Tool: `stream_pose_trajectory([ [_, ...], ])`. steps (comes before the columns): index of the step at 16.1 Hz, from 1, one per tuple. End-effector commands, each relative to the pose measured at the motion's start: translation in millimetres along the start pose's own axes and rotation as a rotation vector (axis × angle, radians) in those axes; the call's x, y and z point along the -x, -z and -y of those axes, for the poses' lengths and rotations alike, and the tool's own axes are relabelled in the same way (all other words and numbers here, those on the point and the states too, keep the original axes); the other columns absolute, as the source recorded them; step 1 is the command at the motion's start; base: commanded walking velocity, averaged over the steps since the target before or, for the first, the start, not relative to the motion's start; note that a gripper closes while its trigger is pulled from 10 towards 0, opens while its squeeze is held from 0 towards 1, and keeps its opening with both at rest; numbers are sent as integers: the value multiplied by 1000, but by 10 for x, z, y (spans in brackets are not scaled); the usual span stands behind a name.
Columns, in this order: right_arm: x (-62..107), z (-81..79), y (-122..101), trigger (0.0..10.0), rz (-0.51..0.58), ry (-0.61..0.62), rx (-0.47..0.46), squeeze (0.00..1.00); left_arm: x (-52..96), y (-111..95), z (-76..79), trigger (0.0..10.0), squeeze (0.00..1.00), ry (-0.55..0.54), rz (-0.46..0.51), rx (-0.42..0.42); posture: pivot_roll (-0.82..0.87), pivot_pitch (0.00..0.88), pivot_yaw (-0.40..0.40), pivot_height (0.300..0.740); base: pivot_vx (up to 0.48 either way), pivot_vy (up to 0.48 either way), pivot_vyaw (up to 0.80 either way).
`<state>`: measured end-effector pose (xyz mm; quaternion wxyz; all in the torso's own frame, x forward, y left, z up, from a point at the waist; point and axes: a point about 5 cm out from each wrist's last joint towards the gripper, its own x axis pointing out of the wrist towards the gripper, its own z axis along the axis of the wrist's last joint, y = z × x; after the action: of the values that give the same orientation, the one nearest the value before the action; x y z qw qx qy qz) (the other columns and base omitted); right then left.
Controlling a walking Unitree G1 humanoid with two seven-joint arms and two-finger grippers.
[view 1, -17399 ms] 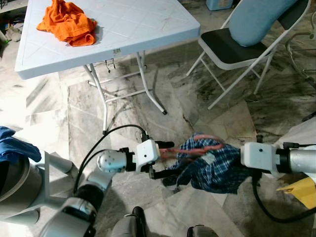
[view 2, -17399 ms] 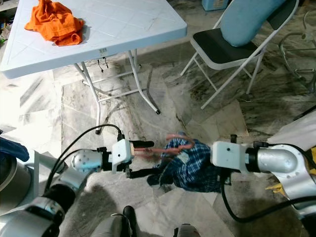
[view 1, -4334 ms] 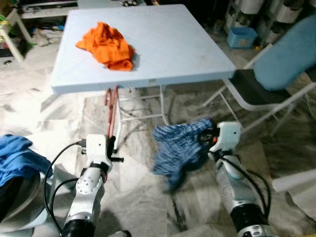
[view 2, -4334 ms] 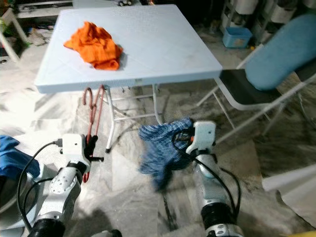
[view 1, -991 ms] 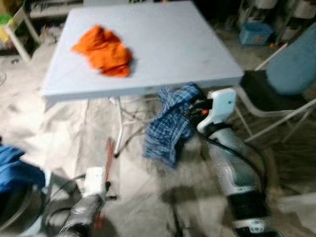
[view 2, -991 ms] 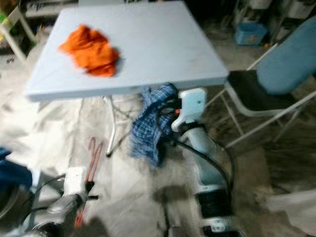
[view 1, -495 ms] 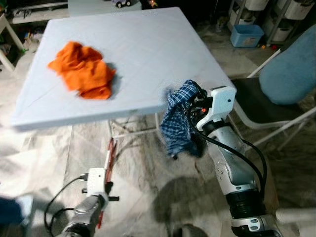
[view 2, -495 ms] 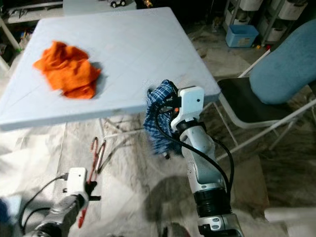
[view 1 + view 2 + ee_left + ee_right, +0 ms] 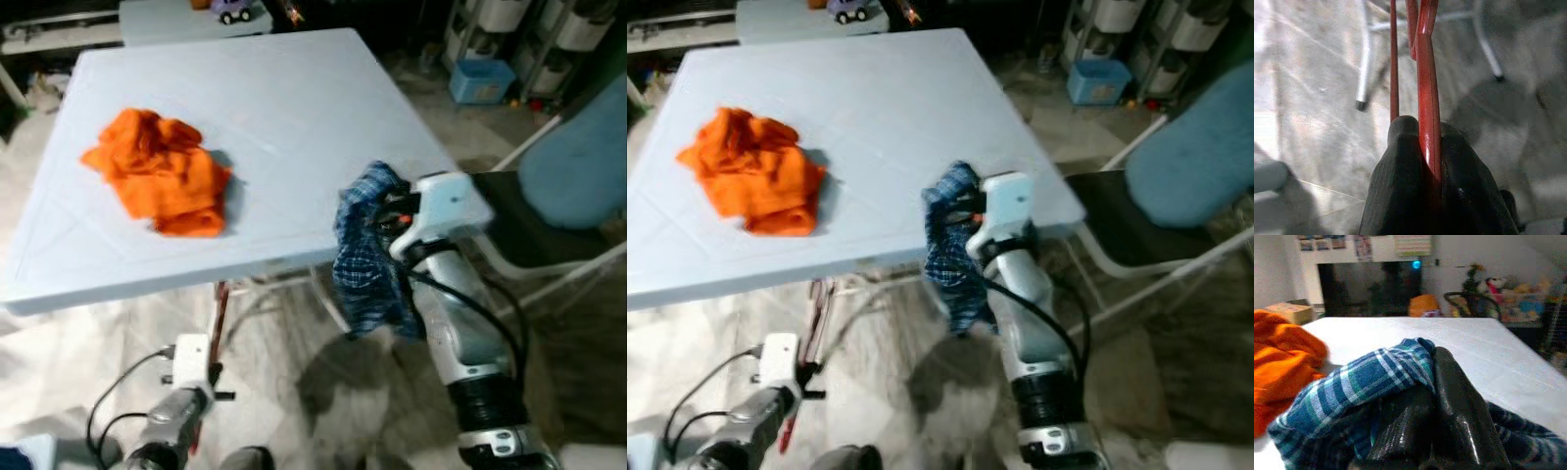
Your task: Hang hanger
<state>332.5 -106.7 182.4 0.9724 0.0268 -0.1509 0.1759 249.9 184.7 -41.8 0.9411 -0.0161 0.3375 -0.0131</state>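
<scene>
Raised to table edge, shirt (image 9: 367,250) stays clamped in right jaws.

wide bare table top (image 9: 294,108) beyond the orange cloth (image 9: 162,181); folding chair (image 9: 549,211) crowds the right, table legs (image 9: 1364,63) block below.

A crumpled cloth (image 9: 157,171) lies on the left part of the bench (image 9: 294,117). At the bench's near right edge the right tool (image 9: 384,211) holds a shirt (image 9: 367,259) that hangs over the edge. Low on the left, below the bench's front edge, the left tool (image 9: 1422,161) grips a hanger (image 9: 1426,98) above the floor (image 9: 294,392). A chair (image 9: 578,186) stands to the bench's right.
</scene>
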Motion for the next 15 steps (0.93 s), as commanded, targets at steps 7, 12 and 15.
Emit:
stream_pose_trajectory([
  [7,-11,90,-51,10000,16,13,18,0,21,127,56,10000,0,-2,-45,-18,-25,132,-6,740,0,190,0],
  [12,-37,123,-64,10000,14,14,25,0,26,154,82,10000,0,0,-47,-8,-18,134,-22,740,0,0,0],
  [15,-48,122,-53,10000,8,12,25,0,30,164,82,10000,0,-1,-44,-5,-8,141,-23,740,0,0,0],
])
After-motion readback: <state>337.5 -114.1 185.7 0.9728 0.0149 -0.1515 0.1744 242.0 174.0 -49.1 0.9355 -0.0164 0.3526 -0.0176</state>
